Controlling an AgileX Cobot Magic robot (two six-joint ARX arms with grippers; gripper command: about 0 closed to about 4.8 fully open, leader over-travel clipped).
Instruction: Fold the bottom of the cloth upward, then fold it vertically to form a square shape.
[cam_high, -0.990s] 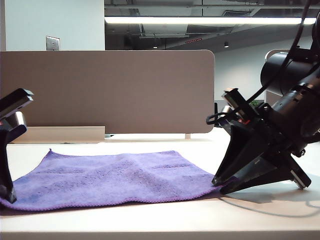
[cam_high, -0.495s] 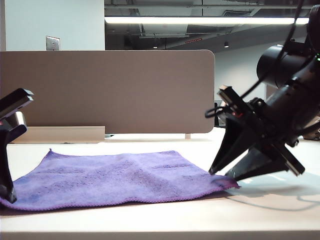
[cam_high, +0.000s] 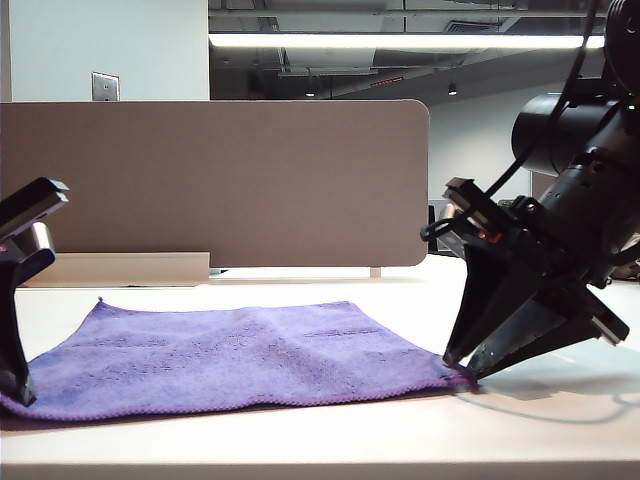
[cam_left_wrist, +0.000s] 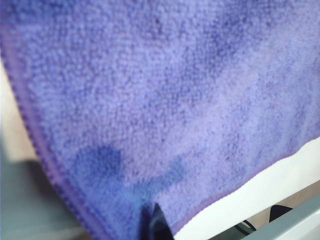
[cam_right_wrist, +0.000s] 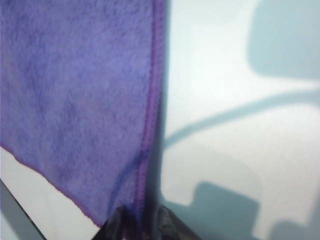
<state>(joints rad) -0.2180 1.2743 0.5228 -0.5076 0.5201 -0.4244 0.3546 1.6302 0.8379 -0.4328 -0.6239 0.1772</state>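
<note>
1. On the pale table (cam_high: 320, 440) the cloth (cam_high: 230, 355) lies spread flat and unfolded, stretched between my two pincers, with one near corner at each.

2. Main risk, as I judge it: the right gripper (cam_high: 465, 367) has only the very tip of its corner. If I lift now, the hem (cam_right_wrist: 150, 100) may slide out from between the fingers, and the fold would sag on that side.

3. A second risk: uneven lift. Should one pincer rise ahead of the other, the bottom edge would go up skewed and the later square would come out crooked (thin microfibre drags easily).

4. A third: the fingertips sit low on the table, so a pinch pressed too deep could scrape the surface rather than gather cloth.

5. Right gripper: its wrist view shows the two dark fingertips (cam_right_wrist: 167, 222) close together with the cloth's corner and hem running between them. I read it as nearly closed about that corner, but whether it truly grips I cannot tell.

6. Left gripper (cam_high: 18, 392): it stands at the opposite near corner, its tip down on the cloth. Only one dark finger (cam_left_wrist: 157, 225) shows in its wrist view, against the fuzzy purple pile, so the width of its opening and any hold I cannot tell.
</note>
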